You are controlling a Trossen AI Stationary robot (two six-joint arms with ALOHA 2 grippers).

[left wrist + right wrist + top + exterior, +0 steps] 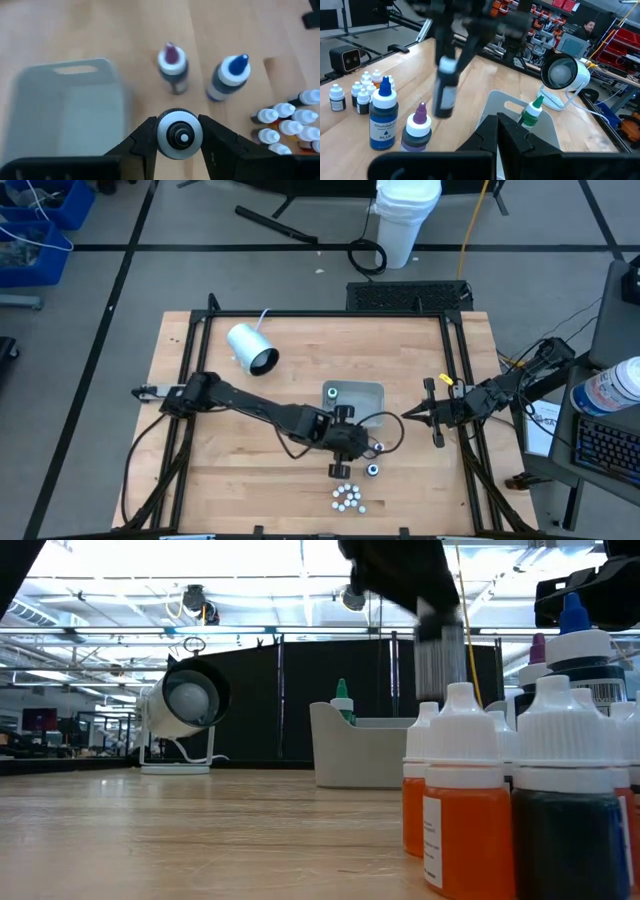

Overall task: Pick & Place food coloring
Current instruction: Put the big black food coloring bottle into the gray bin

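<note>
My left gripper is over the table's middle, near the front, shut on a dark food coloring bottle with a white cap. A blue-tipped bottle and a purple-tipped bottle stand upright on the wood beside it. A cluster of several small white-capped bottles stands near the front edge. One green-capped bottle stands in the grey tray. My right gripper waits shut to the right of the tray, touching nothing. My left gripper pinches the bottle at its white cap, one finger on each side. The fingers come from above, pointing down. The bottle hangs upright below them, lifted clear of the table.
A big white cylinder with a dark mouth lies on the far left of the table. In the low view, orange and dark bottles of the cluster fill the foreground on the right. Bare wood lies left of the tray and along the near left.
</note>
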